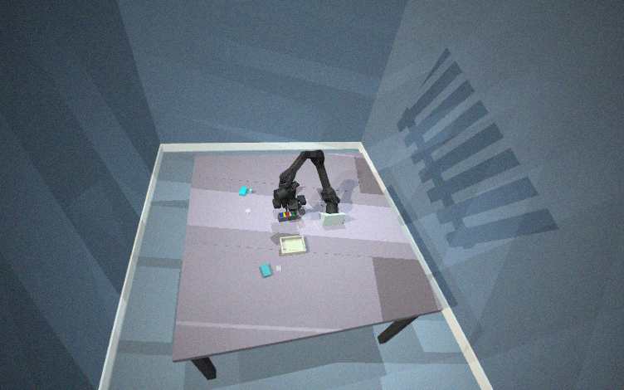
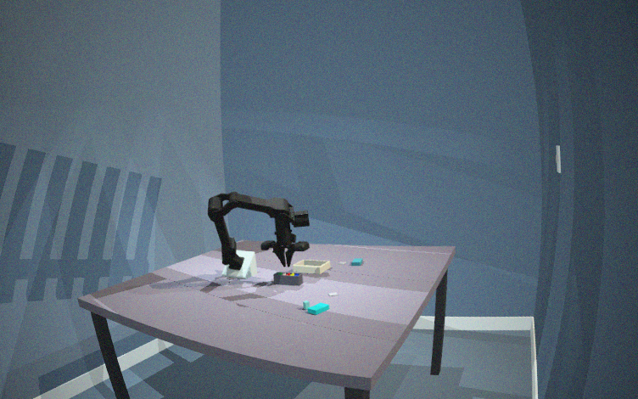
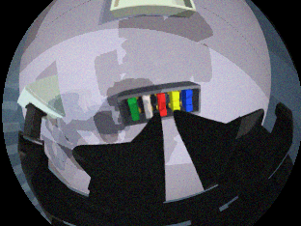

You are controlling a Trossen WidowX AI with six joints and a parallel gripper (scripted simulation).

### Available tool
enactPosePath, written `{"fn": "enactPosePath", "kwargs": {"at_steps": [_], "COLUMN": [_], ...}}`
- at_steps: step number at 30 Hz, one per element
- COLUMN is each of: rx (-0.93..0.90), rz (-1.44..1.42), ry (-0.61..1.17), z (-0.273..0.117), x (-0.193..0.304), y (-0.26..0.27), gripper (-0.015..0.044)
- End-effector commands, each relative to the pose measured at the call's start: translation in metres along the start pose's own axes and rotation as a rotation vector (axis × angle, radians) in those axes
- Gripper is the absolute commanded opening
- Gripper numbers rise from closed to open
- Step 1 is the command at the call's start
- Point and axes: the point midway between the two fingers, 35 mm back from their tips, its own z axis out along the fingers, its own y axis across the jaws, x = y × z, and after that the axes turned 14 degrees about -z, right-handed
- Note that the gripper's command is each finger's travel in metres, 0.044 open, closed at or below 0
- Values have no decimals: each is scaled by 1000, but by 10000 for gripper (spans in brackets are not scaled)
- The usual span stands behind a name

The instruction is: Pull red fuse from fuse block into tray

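Observation:
The red fuse (image 1: 287,214) (image 2: 288,274) (image 3: 162,103) stands in the dark fuse block (image 1: 288,219) (image 2: 288,280) (image 3: 159,89), between the white fuse (image 3: 147,106) and the yellow fuse (image 3: 175,100). A green fuse (image 3: 133,109) and a blue fuse (image 3: 187,100) stand at the ends. My gripper (image 2: 286,266) (image 3: 166,115) points down just above the block, its fingers a narrow gap apart with nothing between them. The cream tray (image 1: 294,252) (image 2: 306,270) (image 3: 154,13) is empty, beyond the block in the wrist view. The top view does not show the fingertips clearly.
A pale wedge (image 1: 332,219) (image 2: 249,266) stands by the arm's base. A cyan box (image 1: 242,191) (image 2: 318,309) lies beside a small cylinder (image 1: 251,191) (image 2: 306,305). A teal box (image 1: 265,270) (image 2: 356,261) lies near the tray, with a small white piece (image 1: 278,268) beside it.

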Motion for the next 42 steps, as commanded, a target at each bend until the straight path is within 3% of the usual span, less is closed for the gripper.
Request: {"fn": "enactPosePath", "kwargs": {"at_steps": [1,42], "rx": [-4,-4], "rz": [-7,-6], "ry": [0,2], "z": [5,36], "x": [-1,2], "y": [0,-1], "gripper": [67,67]}}
